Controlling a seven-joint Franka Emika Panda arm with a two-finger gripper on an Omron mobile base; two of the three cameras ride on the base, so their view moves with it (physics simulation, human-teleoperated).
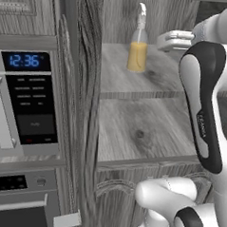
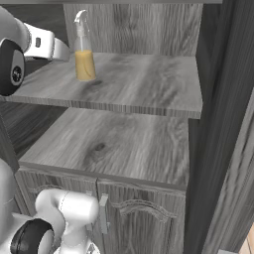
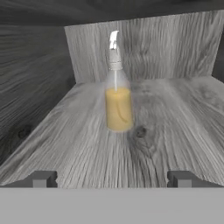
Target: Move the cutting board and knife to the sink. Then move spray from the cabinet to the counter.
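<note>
The spray, a clear bottle of orange-yellow liquid with a whitish trigger nozzle, stands upright on the upper shelf of the open grey wood-grain cabinet. My gripper reaches in over that shelf at the bottle's height, a short way from it. Its jaws are open and empty, and the hand view has the bottle centred ahead between the two fingertips. The cutting board, knife, sink and counter are out of view.
A microwave with a blue clock sits left of the cabinet, above an oven. The cabinet's side panel stands between them. A bare lower shelf lies under the upper one, over closed doors. The cabinet's dark wall bounds the right.
</note>
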